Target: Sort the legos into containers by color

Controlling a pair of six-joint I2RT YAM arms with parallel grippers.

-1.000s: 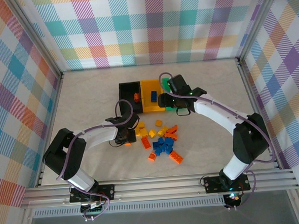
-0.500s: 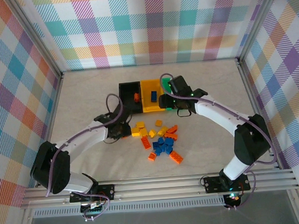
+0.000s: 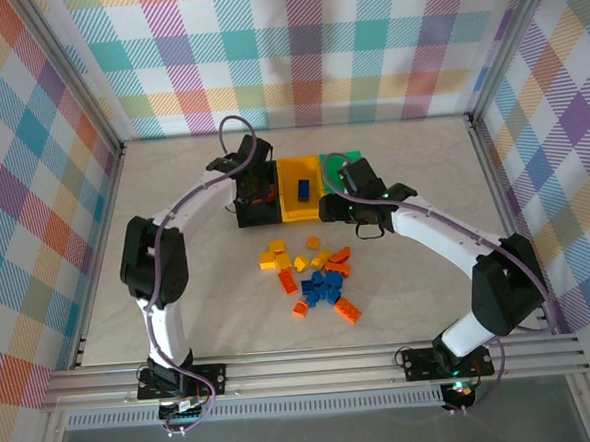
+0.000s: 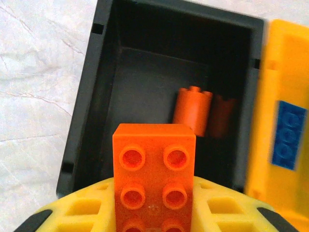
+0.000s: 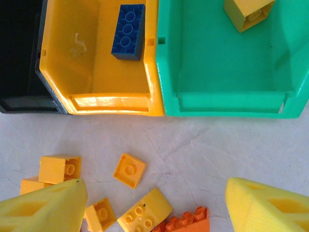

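Note:
My left gripper (image 3: 256, 189) hangs over the black bin (image 3: 245, 216), shut on an orange brick (image 4: 154, 169) that stands between its yellow fingers (image 4: 87, 212). An orange round brick (image 4: 193, 110) lies in the black bin (image 4: 106, 87). The yellow bin (image 5: 91, 58) holds a blue brick (image 5: 128, 32), and the green bin (image 5: 217, 72) holds a yellow brick (image 5: 247, 12). My right gripper (image 5: 154, 208) is open just in front of the bins, above loose yellow bricks (image 5: 129, 170) and an orange one (image 5: 188, 224). The remaining pile of legos (image 3: 313, 275) lies mid-table.
The three bins stand side by side at the back middle: black, yellow (image 3: 300, 216), green (image 3: 343, 161). Checked walls close the table in on three sides. Bare tabletop (image 3: 179, 288) stretches left and right of the pile.
My left arm has swung from the left edge of the pile up to the black bin, carrying the orange brick. My right gripper has drawn back slightly from the green bin toward the pile.

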